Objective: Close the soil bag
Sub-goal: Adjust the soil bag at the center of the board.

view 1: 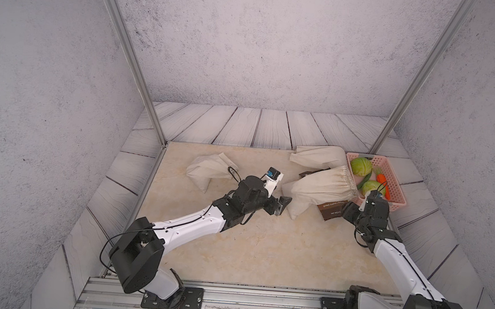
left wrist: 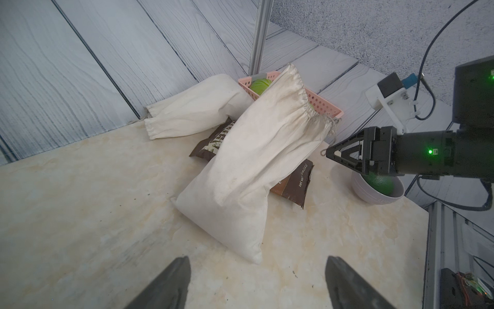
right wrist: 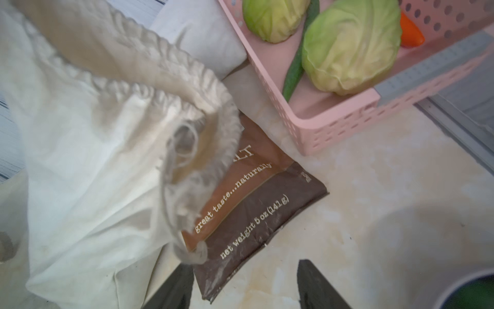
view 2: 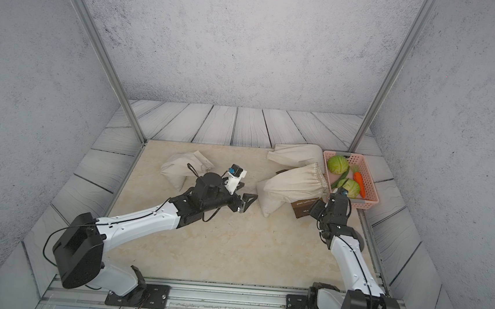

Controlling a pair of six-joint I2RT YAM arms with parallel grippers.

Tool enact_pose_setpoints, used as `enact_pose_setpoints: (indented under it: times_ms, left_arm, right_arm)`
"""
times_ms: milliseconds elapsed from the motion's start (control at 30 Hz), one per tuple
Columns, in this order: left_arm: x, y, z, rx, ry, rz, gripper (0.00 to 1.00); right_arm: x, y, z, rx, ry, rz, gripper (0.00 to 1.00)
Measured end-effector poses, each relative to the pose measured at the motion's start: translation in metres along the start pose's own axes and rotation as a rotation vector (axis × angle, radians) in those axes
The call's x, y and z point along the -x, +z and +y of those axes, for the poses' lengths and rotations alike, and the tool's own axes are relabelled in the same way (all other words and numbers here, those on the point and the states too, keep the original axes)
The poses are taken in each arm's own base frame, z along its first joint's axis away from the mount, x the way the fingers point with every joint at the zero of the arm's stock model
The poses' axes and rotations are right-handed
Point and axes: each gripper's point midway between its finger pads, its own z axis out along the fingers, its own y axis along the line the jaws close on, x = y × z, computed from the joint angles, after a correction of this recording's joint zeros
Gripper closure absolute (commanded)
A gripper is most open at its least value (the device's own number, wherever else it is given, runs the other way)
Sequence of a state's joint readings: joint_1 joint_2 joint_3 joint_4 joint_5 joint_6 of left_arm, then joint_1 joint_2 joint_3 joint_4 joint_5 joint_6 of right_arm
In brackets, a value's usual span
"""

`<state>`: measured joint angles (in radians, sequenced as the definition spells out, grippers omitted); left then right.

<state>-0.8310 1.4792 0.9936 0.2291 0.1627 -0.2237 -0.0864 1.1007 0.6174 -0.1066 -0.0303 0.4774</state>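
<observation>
- Right wrist view: right tool, fingers apart above brown packet; cord loop beside one finger.
- Top view: soil bag on counter, leaning on packet, beside pink basket.
- Top view: left tool, fingers wide apart, empty, near bag's base.

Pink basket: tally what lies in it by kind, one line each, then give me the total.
Cabbages: 2
Carrot: 1
Long green vegetable: 1
Total in view in the pink basket: 4
</observation>
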Motion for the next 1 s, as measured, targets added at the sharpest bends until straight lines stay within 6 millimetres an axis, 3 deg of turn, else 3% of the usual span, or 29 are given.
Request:
enact_pose_setpoints:
  times_ms: [200,367,500,633,767,900,1000]
  left_arm:
    - [0.0,0.0,0.004,0.01,-0.003,0.001,0.1]
    - [-0.002,0.0,0.007,0.019,-0.006,0.007,0.1]
    - [-0.003,0.0,0.009,0.026,-0.007,0.012,0.09]
    - [-0.004,0.0,0.011,0.033,-0.003,0.016,0.09]
    - [-0.005,-0.001,0.015,0.054,0.015,0.027,0.07]
    - [-0.002,-0.002,0.021,0.08,0.039,0.029,0.07]
    - [0.003,-0.007,0.024,0.101,0.061,0.025,0.07]
  right_arm:
    - [0.007,0.008,0.011,0.044,-0.015,0.012,0.44]
    - [0.013,0.007,0.016,0.056,-0.023,0.013,0.78]
    - [0.016,0.005,0.019,0.064,-0.038,0.024,1.0]
    - [0.023,-0.002,0.029,0.091,-0.067,0.043,1.0]
    - [0.054,-0.025,0.061,0.153,-0.121,0.022,1.0]
    - [0.091,-0.067,0.119,0.276,-0.225,-0.027,1.0]
    - [0.1,-0.094,0.16,0.372,-0.307,-0.03,1.0]
